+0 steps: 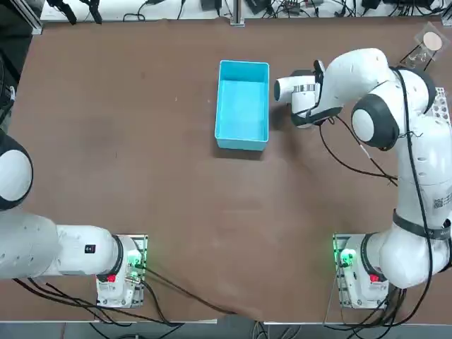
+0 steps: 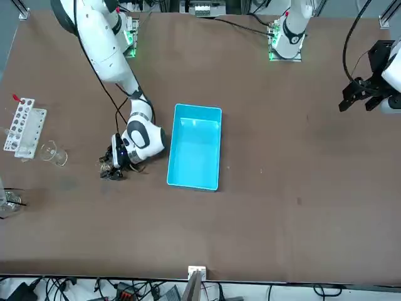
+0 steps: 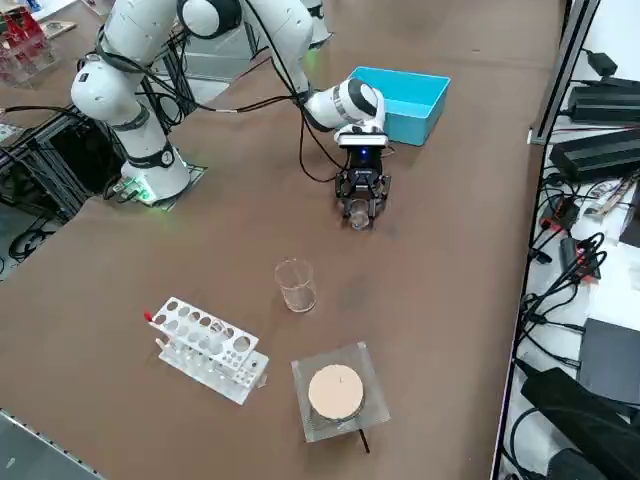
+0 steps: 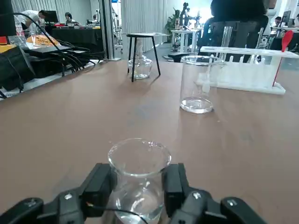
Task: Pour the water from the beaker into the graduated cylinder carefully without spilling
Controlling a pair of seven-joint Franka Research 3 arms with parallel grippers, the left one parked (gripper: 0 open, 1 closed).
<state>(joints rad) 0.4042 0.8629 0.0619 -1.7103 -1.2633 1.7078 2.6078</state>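
My right gripper [image 4: 138, 186] is low over the table, shut on the beaker [image 4: 139, 156], a tiny clear glass cup that stands upright between the two black fingers [image 4: 99, 184]. A little water [image 4: 138, 205] shows faintly in its bottom. In the right side view the gripper [image 3: 359, 212] is down at the table top, just in front of the blue box. The graduated cylinder [image 3: 295, 285], a taller clear vessel, stands upright and apart from the gripper, towards the rack; it also shows beyond the beaker [image 4: 198, 84] and in the front view [image 2: 54, 153].
A blue box [image 1: 244, 106] sits mid-table next to the gripper. A white holed rack [image 3: 205, 350] lies beyond the cylinder. A flask under a stand with a round tan top [image 3: 337, 392] is near the table corner. Cables line the table edge.
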